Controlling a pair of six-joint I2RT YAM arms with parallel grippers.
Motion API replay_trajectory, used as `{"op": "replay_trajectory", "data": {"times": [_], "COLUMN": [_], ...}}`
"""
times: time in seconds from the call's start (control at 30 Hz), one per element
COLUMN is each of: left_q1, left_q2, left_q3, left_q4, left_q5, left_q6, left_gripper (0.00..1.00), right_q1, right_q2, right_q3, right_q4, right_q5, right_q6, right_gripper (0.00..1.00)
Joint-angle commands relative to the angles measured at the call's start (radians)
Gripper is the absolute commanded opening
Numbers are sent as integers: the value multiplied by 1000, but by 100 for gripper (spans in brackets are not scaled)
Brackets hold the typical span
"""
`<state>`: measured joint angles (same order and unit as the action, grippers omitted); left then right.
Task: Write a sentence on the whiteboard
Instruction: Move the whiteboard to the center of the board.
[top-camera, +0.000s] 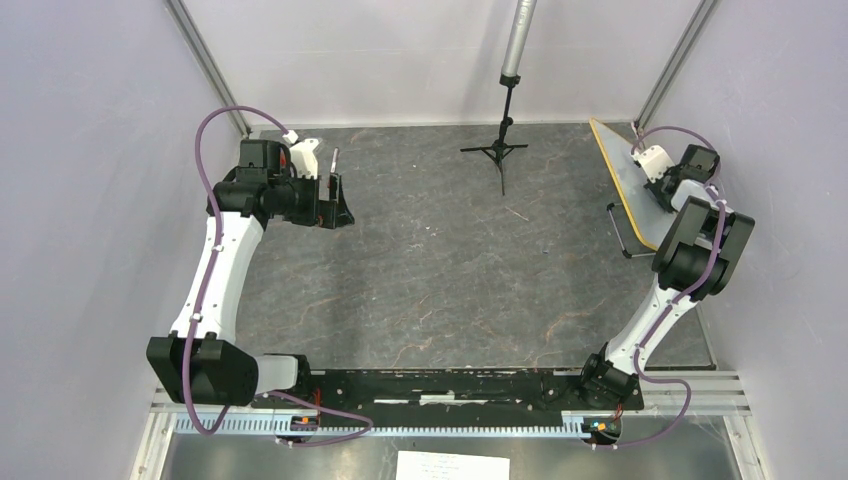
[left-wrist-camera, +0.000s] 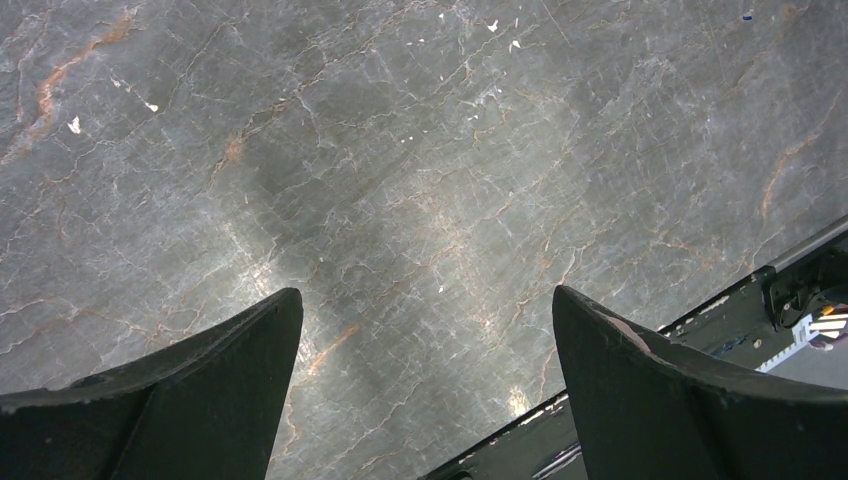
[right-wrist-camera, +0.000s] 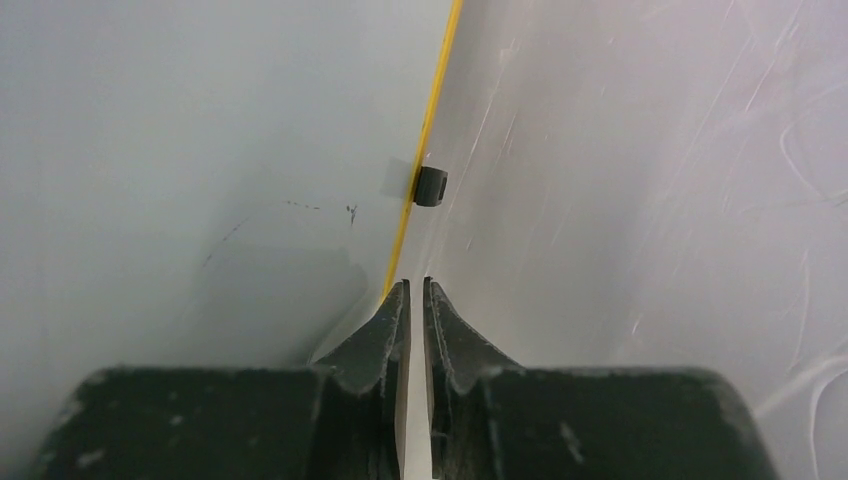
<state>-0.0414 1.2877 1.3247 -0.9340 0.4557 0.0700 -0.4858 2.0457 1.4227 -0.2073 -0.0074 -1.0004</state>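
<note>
The whiteboard (top-camera: 620, 178) stands tilted on its edge against the right wall, white with a thin yellow rim (right-wrist-camera: 430, 130) and a small black clip (right-wrist-camera: 430, 186). My right gripper (top-camera: 661, 192) (right-wrist-camera: 416, 285) is shut on the board's edge. Its fingers (right-wrist-camera: 385, 335) pinch the thin panel just below the clip. The board's face (right-wrist-camera: 640, 200) shows only faint scratches. The sentence is not visible in any view. My left gripper (top-camera: 335, 196) (left-wrist-camera: 425, 300) hangs wide open over the bare marbled table at the far left, with nothing between its fingers.
A small black tripod (top-camera: 502, 152) with a grey pole (top-camera: 519, 40) stands at the back centre. A grey wire stand (top-camera: 620, 228) lies by the board's near end. A printed paper sheet (top-camera: 452, 466) lies in front of the arm bases. Walls close in both sides.
</note>
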Motion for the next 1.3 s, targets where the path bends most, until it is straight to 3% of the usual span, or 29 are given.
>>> {"op": "replay_trajectory", "data": {"times": [0.0, 0.3, 0.67, 1.27], "left_q1": [-3, -4, -3, -4], "left_q2": [-15, -24, -23, -31], "left_q3": [38, 37, 39, 27], "left_q4": [11, 10, 12, 20], "left_q5": [26, 26, 28, 32], "left_q6": [-17, -18, -21, -19], "left_gripper": [100, 100, 100, 100], "right_q1": [12, 7, 7, 62], "right_q2": [48, 93, 73, -3], "right_q3": [-46, -28, -10, -193], "right_q4": [-65, -77, -255, -259], "right_q5": [-31, -19, -208, -273], "right_q6": [-40, -68, -13, 63], "right_gripper": [13, 11, 9, 6]}}
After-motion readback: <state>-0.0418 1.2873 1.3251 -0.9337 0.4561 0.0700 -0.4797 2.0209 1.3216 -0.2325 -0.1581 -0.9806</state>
